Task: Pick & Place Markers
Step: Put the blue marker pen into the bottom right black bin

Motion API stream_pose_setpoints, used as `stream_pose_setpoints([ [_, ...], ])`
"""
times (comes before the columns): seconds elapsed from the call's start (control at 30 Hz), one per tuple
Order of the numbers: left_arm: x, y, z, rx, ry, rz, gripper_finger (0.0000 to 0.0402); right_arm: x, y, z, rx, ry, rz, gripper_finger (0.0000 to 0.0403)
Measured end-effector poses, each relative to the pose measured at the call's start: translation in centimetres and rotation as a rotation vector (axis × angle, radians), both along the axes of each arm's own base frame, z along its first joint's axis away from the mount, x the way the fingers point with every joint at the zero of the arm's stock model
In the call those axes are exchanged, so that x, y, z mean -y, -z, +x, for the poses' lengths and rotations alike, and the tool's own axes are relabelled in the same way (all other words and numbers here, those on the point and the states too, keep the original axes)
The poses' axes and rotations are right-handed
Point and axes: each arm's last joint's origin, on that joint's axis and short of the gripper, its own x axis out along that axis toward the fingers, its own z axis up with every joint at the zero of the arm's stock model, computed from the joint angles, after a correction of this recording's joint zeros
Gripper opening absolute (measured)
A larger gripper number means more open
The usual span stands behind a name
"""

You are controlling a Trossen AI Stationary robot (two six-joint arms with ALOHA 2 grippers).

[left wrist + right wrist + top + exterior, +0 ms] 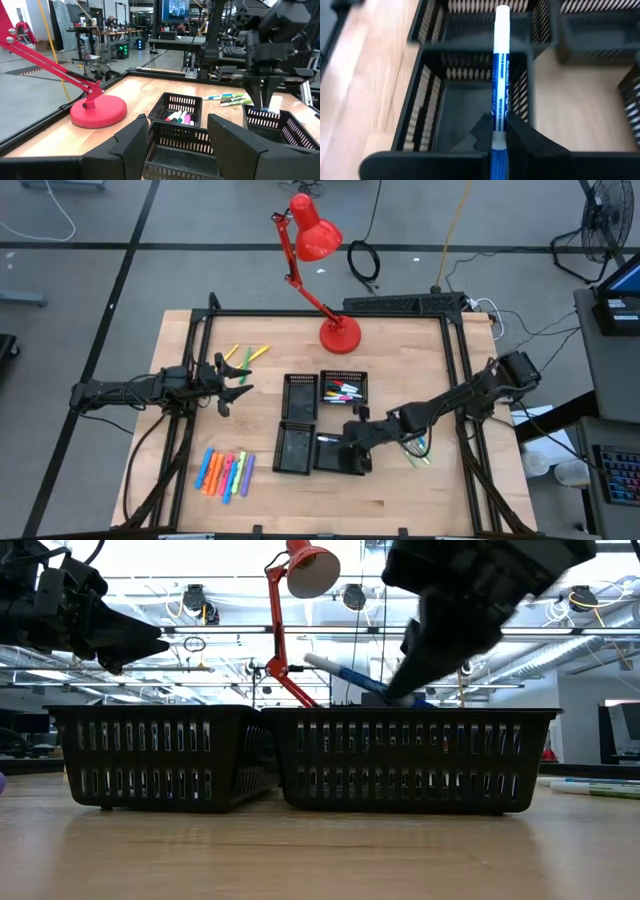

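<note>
My right gripper (345,436) is shut on a blue-and-white marker (500,75) and hangs over the near right tray (340,456) of a block of black mesh trays. In the low view the marker (345,675) sticks out of the gripper (425,670) just above this tray's rim (420,715). The far right tray (343,388) holds several markers. Neon highlighters (225,473) lie in a row near the front left. Yellow and green markers (247,355) lie at the far left, and green pens (418,448) at the right. My left gripper (235,380) waits open at the table's left side. My right gripper pinches the marker's barrel (500,131) between its two fingers, close to the blue end (498,165). The marker lies along the fingers and its white end (502,15) reaches well past the fingertips. The fingers slant down from the table's right side. The marker is lifted clear, over the tray.
A red desk lamp stands on its round base (340,334) at the far middle, its head (315,235) beyond the table's far edge. The two left trays (299,395) (294,448) show nothing inside. A black rail frame (452,360) runs along the table's sides.
</note>
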Motion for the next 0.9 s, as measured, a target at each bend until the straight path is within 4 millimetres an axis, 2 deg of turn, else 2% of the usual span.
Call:
stream_pose_setpoints([
  [0.23,0.0,0.0,0.0,-0.001,0.000,0.000,0.0209,1.3,-1.5,0.2,0.062,0.011,0.013,0.0020],
  [0.33,0.0,0.0,0.0,-0.001,0.000,0.000,0.0209,1.3,-1.5,0.3,0.066,0.018,0.019,0.0020],
  [0.43,0.0,0.0,0.0,-0.001,0.000,0.000,0.0209,1.1,-2.4,0.7,0.095,0.033,0.044,0.0020],
  [0.6,0.0,0.0,0.0,-0.001,0.000,0.000,0.0209,-0.4,-4.5,1.8,0.152,0.013,0.008,0.0020],
  [0.73,0.0,0.0,0.0,-0.001,0.000,0.000,0.0209,-2.0,-6.2,2.6,0.109,0.048,-0.072,0.0020],
  [0.8,0.0,0.0,0.0,-0.001,0.000,0.000,0.0209,-2.8,-6.4,2.8,0.070,0.090,-0.105,0.0020],
  [0.9,0.0,0.0,0.0,0.000,0.000,0.000,0.0209,-3.9,-5.5,3.6,0.038,0.116,-0.107,0.0020],
])
